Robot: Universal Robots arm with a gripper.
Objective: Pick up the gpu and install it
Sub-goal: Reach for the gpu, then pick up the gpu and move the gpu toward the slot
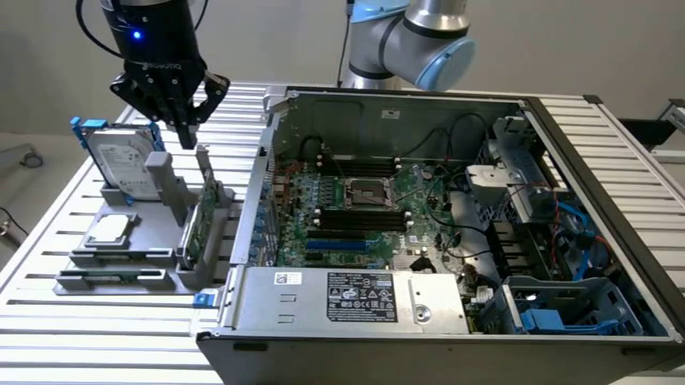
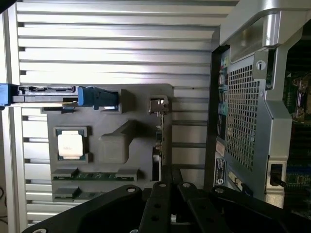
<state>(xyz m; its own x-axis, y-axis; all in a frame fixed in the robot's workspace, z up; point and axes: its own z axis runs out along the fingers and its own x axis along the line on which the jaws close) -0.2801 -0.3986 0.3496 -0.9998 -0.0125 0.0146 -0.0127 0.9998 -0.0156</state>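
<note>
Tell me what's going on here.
A robot arm's gripper hangs shut and empty just above the gpu. The gpu stands upright in a grey holder on the slatted table, near a hard drive. All this sits to the exterior view's left of the open computer case. The gpu is not yet lifted or installed.
</note>
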